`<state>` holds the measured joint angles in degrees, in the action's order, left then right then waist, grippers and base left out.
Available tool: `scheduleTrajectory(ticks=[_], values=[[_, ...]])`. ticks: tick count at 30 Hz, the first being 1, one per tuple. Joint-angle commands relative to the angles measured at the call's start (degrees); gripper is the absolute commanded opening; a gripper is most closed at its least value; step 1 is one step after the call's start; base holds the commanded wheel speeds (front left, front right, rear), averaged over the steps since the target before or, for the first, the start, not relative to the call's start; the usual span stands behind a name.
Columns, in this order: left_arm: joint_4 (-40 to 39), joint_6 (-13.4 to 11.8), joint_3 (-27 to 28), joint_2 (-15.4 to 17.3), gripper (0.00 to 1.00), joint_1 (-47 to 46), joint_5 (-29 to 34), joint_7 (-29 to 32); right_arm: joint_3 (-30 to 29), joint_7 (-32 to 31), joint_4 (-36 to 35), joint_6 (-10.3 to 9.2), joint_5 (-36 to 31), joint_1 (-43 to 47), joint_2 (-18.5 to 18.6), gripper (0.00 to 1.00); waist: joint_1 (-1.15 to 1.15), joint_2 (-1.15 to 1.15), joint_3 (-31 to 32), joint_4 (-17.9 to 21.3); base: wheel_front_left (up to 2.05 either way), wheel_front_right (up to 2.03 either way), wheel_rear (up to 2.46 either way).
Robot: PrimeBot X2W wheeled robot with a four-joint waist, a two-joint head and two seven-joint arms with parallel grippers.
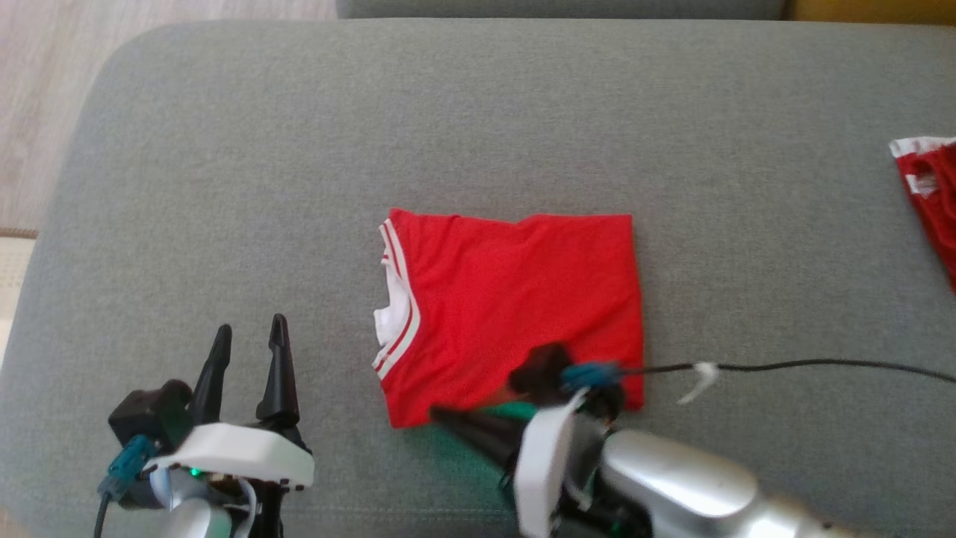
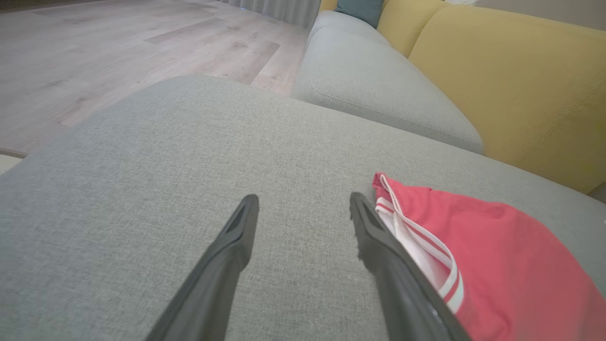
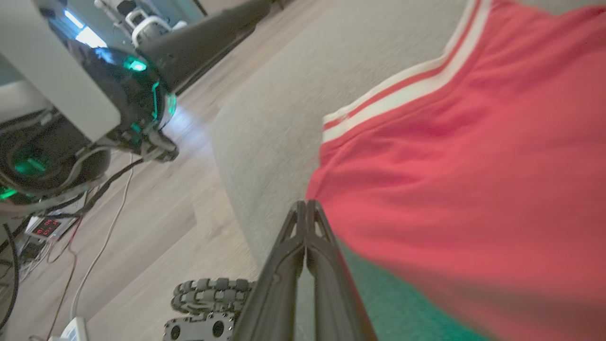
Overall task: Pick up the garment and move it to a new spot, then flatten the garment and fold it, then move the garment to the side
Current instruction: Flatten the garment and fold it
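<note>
The garment (image 1: 515,306) lies folded into a red rectangle in the middle of the grey cushion (image 1: 224,149), its striped collar trim to the left. My right gripper (image 1: 437,411) is shut, its blurred fingers pointing left along the garment's near edge. In the right wrist view the right gripper (image 3: 307,203) has its tips pressed together at the corner of the garment (image 3: 473,180), and no fabric shows between them. My left gripper (image 1: 250,329) stands open over bare cushion, left of the garment. In the left wrist view the left gripper (image 2: 303,203) is open, with the garment (image 2: 511,270) just beside its right finger.
Red shorts with a white waistband (image 1: 930,194) lie at the cushion's right edge. A black cable (image 1: 784,365) runs from my right wrist off to the right. Wooden floor (image 1: 45,90) lies beyond the cushion's left edge. A yellow sofa back (image 2: 521,85) rises behind.
</note>
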<state>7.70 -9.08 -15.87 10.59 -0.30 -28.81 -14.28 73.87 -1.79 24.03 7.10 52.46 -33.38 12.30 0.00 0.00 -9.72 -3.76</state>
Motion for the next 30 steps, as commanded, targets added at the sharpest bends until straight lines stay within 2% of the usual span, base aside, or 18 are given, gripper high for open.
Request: scheduleTrajectory(ticks=[1,4,7,9,10,12,13,17,21,26,30], values=[[-1.86,-0.29,1.96,1.13,1.00,-2.07,0.05,-0.51,-1.96,2.94,-1.04,0.39,0.39,-0.93,0.32,0.00,0.00,0.00,0.34,0.48,0.00,0.00,0.00],[-1.98,-0.36,1.97,1.23,1.00,-1.80,0.08,-0.52,-4.36,6.51,0.22,0.39,0.42,-1.31,0.83,0.00,0.00,0.00,0.71,0.99,0.00,0.00,0.00],[-2.30,-0.35,1.69,1.47,1.00,-1.39,0.39,-0.54,-11.51,13.42,3.94,0.39,-0.15,-1.06,1.08,0.02,0.00,0.00,1.73,2.04,0.00,0.00,0.00],[-2.51,-0.30,1.52,1.50,1.00,-1.29,0.56,-0.56,-16.02,15.34,5.69,0.39,-0.87,-0.42,0.97,0.41,0.00,0.00,2.33,2.57,0.00,0.00,0.00],[-2.60,-0.31,1.47,1.47,1.00,-1.25,0.63,-0.56,-18.49,15.93,6.43,0.39,-1.41,0.03,0.91,0.48,0.00,0.00,2.64,2.84,0.00,0.00,0.00],[-2.76,-0.33,1.43,1.37,1.00,-1.15,0.76,-0.59,-23.64,16.54,7.60,0.39,-3.18,1.17,0.67,0.89,0.00,0.00,3.32,3.50,0.00,0.00,0.00],[-2.82,-0.34,1.45,1.26,1.00,-1.08,0.81,-0.60,-26.35,16.67,7.98,0.39,-4.22,1.91,0.44,1.00,0.00,0.00,3.66,3.84,0.00,0.00,0.00],[-2.89,-0.35,1.58,0.78,1.00,-0.57,1.19,-0.65,-39.98,16.75,5.86,0.39,-11.00,6.31,-1.28,1.00,0.00,0.00,5.02,5.17,0.00,0.00,0.00],[-2.94,-0.41,2.08,0.02,1.00,0.24,1.84,-0.69,-50.25,16.77,2.41,0.39,-19.73,12.05,-4.02,1.00,0.00,0.00,6.49,6.29,0.00,0.00,0.00],[-3.44,-0.37,3.02,-1.41,1.00,2.15,4.03,-0.71,-58.76,16.77,-2.21,0.39,-27.92,18.31,-7.33,1.00,0.00,0.00,8.12,7.31,0.00,0.00,0.00],[-3.79,0.27,4.21,-2.66,1.00,4.04,5.63,-0.71,-63.28,16.78,-5.35,0.39,-33.20,22.00,-8.74,1.00,0.00,0.00,9.01,7.56,0.00,0.00,0.00]])
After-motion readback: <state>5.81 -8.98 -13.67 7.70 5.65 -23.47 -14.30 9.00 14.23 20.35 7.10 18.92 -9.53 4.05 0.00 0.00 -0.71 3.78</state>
